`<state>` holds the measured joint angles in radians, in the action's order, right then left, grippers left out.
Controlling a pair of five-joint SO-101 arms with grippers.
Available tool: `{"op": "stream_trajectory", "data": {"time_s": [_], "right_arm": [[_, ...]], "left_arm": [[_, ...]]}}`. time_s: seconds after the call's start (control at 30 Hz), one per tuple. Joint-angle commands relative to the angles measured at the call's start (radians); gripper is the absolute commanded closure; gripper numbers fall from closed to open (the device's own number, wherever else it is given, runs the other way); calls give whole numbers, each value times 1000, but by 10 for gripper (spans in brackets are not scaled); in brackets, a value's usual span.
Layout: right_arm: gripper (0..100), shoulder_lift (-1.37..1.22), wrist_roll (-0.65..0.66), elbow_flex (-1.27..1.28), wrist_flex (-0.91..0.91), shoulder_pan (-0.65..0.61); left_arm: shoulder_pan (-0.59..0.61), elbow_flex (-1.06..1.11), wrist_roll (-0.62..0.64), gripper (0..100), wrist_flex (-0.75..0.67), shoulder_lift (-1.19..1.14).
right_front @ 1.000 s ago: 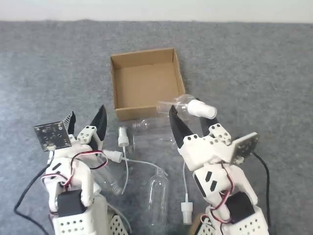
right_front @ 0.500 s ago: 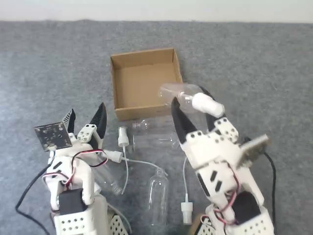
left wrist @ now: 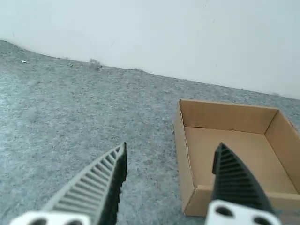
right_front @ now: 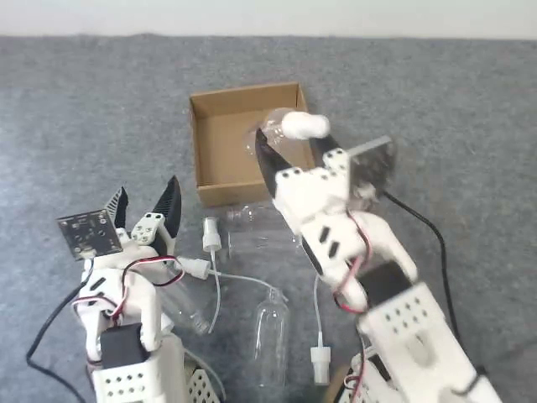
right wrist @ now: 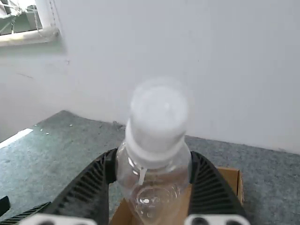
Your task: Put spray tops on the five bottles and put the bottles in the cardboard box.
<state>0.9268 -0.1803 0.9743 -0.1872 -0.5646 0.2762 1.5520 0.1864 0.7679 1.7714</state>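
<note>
My right gripper (right_front: 292, 144) is shut on a clear bottle (right_front: 273, 128) with a white spray top (right_front: 304, 126), held over the right part of the cardboard box (right_front: 220, 195). In the right wrist view the bottle (right wrist: 152, 176) stands between the black fingers (right wrist: 91, 187), its top (right wrist: 157, 112) pointing up and toward the camera, and a corner of the box (right wrist: 233, 179) lies below. My left gripper (right_front: 149, 191) is open with nothing in it, near the table's front left. In its own view the left gripper (left wrist: 171, 147) points at the carpet left of the box.
Between the arms, on the grey carpet, lie two clear bottles (right_front: 260, 220) by the box's front wall, another bottle (right_front: 272, 336) nearer the front, and loose spray tops (right_front: 211, 235) (right_front: 320, 361) (right_front: 195, 267) with thin tubes. One more bottle (right_front: 180, 302) lies beside the left arm.
The right arm has carried the bottle away from the front and to the left, from beside the box's right front corner to over the box. The left arm has stayed put.
</note>
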Motion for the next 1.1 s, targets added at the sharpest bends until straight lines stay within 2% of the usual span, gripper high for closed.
{"op": "stream_trajectory", "data": {"time_s": [0.0,0.47,0.57,0.73,0.87,1.07], "right_arm": [[992,-162,15,-161,30,-8],[991,-533,20,-423,30,-8],[991,-610,68,-493,31,-8],[991,-737,86,-611,31,-8],[991,-846,86,-715,31,-7],[991,-1013,87,-887,31,-8]], "left_arm": [[2,-12,8,728,-37,12],[5,-15,8,728,-37,12],[6,-15,8,728,-37,12],[81,-31,20,728,-37,12],[155,-36,109,728,-41,12],[181,-47,123,728,-38,12]]}}
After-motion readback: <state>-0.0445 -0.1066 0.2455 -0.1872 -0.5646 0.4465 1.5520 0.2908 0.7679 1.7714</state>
